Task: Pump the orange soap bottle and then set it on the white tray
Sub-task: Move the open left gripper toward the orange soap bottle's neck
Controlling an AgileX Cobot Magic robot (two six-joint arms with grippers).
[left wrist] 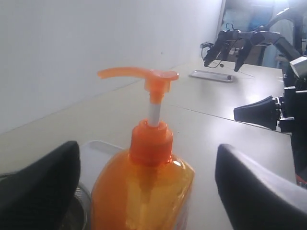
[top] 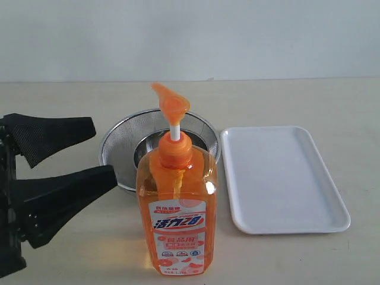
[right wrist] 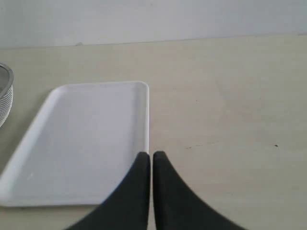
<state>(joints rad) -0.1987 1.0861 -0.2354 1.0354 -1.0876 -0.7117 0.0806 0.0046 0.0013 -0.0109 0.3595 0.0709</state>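
Beige table [top: 297, 101], seen from the front. The orange soap bottle [top: 177, 208] stood upright at centre, near side, w/ its pump head raised on the white stem and the spout pointing to the far left. It was on the tabletop, not on the white tray [top: 279, 178], which lay flat just to its right. A steel mesh bowl [top: 122, 145] sat right behind the bottle.

The left gripper [top: 105, 151] was at the left edge, its black jaws spread wide, gripping nothing; in the left wrist view the bottle showed between the fingers w/ a gap on each side. The right gripper [right wrist: 151, 155] was fully closed, fingers pressed together, holding nothing, tips short of the tray's rim.
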